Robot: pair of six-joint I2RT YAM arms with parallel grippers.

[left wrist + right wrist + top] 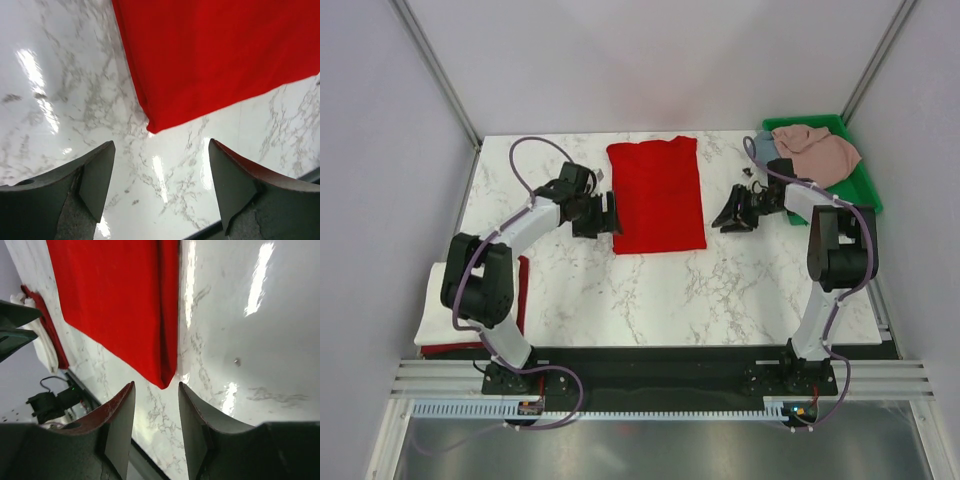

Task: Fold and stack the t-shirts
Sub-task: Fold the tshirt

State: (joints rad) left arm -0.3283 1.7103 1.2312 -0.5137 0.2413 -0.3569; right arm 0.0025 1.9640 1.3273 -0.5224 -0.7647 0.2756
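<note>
Top external: red t-shirt [657, 195] lies folded, flat, rectangular.

The top camera is looking down from behind over the whole table [750, 290]; both wrist cameras are closely sharing the near edge of the red t-shirt [657, 195].

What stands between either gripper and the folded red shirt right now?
Nothing visible. The left gripper sits open just off the red shirt's near left corner, the right gripper open beside its right edge; only bare marble table lies in each gap.
</note>
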